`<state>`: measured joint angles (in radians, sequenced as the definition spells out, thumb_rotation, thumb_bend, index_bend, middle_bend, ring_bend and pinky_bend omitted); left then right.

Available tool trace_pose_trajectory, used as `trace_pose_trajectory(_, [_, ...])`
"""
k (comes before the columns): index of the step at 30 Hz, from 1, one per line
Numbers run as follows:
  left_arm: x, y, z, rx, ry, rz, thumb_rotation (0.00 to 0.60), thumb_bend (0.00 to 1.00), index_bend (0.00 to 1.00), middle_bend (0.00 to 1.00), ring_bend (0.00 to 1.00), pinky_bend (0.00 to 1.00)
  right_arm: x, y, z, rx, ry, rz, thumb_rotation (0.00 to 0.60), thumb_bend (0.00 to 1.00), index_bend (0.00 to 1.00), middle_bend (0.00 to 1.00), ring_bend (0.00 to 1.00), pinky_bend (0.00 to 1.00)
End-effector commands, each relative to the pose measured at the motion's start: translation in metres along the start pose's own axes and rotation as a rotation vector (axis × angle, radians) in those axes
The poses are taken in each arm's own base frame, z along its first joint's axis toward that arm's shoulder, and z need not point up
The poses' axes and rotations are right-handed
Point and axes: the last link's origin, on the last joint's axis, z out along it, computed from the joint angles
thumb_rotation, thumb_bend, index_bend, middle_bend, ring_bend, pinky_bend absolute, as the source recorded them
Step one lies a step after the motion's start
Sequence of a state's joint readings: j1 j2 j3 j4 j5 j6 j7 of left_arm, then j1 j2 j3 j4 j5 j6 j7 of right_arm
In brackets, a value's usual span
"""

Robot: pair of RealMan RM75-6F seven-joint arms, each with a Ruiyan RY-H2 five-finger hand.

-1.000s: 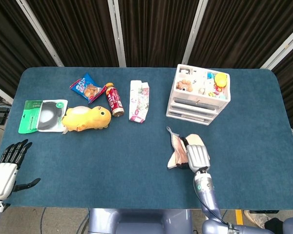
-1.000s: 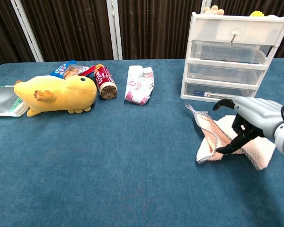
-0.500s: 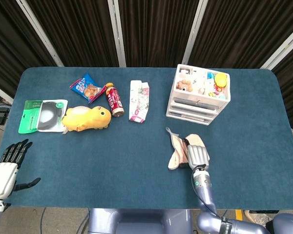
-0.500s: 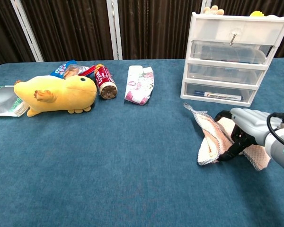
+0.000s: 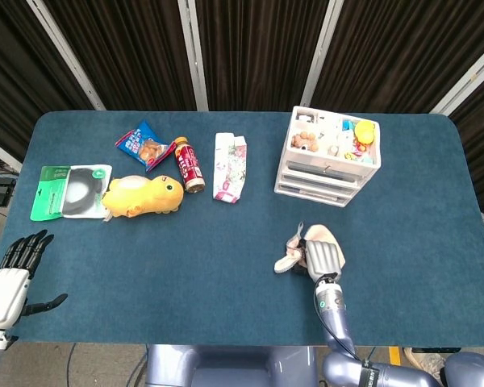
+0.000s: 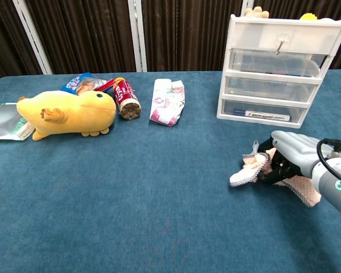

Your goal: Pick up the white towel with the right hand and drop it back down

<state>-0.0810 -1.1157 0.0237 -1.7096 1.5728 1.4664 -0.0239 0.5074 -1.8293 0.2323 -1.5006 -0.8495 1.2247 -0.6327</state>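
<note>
The white towel (image 5: 294, 248) (image 6: 245, 169), pinkish with a checked edge, lies bunched up on the blue table in front of the drawer unit. My right hand (image 5: 324, 256) (image 6: 288, 152) sits low over its right part, fingers curled into the cloth and gripping it; a pink corner (image 6: 304, 190) pokes out under the wrist. In the head view my left hand (image 5: 14, 272) hangs over the table's near left corner, fingers spread and holding nothing.
A white three-drawer unit (image 5: 329, 158) (image 6: 279, 71) stands just behind the towel. A yellow plush toy (image 6: 68, 113), a bottle (image 6: 124, 97), a snack bag (image 5: 144, 145), a flowery packet (image 6: 168, 100) and a green-edged pouch (image 5: 70, 190) lie to the left.
My right hand has closed on the towel. The cloth, spread flat a second ago, is now drawn up into a bunch under the fingers. The left hand has not moved.
</note>
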Motion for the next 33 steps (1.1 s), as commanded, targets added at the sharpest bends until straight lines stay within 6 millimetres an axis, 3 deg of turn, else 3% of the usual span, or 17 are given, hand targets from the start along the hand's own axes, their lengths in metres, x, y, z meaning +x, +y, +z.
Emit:
trace_pose_trajectory(1, [0.0,0.0,0.0,0.002,0.002,-0.001,0.6,0.0,0.0,0.0,0.0,0.0,0.003,-0.002,-0.003,0.019,0.01,0.02,0.6,0.48,0.58,0.93,0.92,1.0])
trace_pose_trajectory(9, [0.0,0.0,0.0,-0.004,0.004,-0.001,0.6,0.0,0.0,0.0,0.0,0.0,0.037,-0.002,-0.016,0.123,0.185,0.107,0.6,0.5,0.6,0.93,0.92,1.0])
trace_pose_trajectory(17, [0.0,0.002,-0.001,-0.009,0.008,0.004,0.6,0.0,0.0,0.0,0.0,0.0,0.071,0.015,-0.026,0.277,0.458,0.132,0.6,0.51,0.6,0.93,0.92,1.0])
trace_pose_trajectory(33, [-0.002,0.002,0.0,-0.003,0.013,0.011,0.6,0.0,0.0,0.0,0.0,0.0,0.101,0.034,-0.017,0.323,0.601,0.116,0.6,0.51,0.6,0.93,0.92,1.0])
